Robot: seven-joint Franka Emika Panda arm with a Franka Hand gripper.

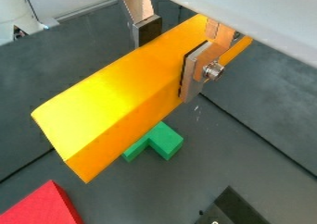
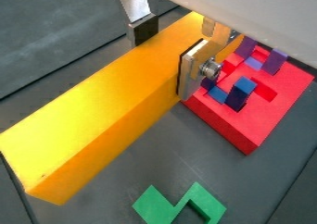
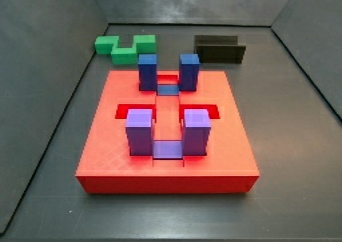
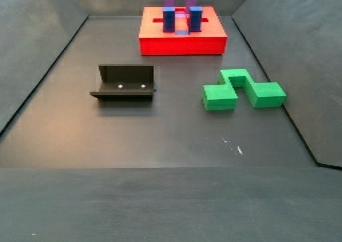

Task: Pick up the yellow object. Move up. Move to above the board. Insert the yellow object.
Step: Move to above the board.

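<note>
Pincer (image 1: 173,52) and bar show in both wrist views: the silver finger plates sit one on each long face of the yellow object (image 1: 118,103), and the dark pads press against it, so the pincer (image 2: 171,50) is pinching the yellow object (image 2: 106,126) near one end. The bar runs out from between the fingers (image 1: 198,66) with its far end free, and it hangs clear above the dark floor. In a wrist view the green zigzag block (image 1: 154,144) lies on the floor under the bar, partly hidden by it, and a red corner of the board (image 1: 44,205) shows past the green block. In a wrist view the board (image 2: 254,107) lies on the floor just beside the held end of the bar, its blue and purple posts standing upright, while the green zigzag block (image 2: 180,205) lies off to one long side of the bar. Neither side view shows the pincer or the bar; both seem to be above what those cameras take in. In both side views the board (image 3: 107,151) rests flat on the floor with nothing yellow in its slots. The green zigzag block (image 3: 127,48) and the fixture (image 3: 221,48) stand behind the board, apart from each other. Seen from the opposite end, the board (image 4: 183,41) is farthest back, with the fixture (image 4: 124,84) and the green zigzag block (image 4: 243,89) nearer, side by side and well apart.
</note>
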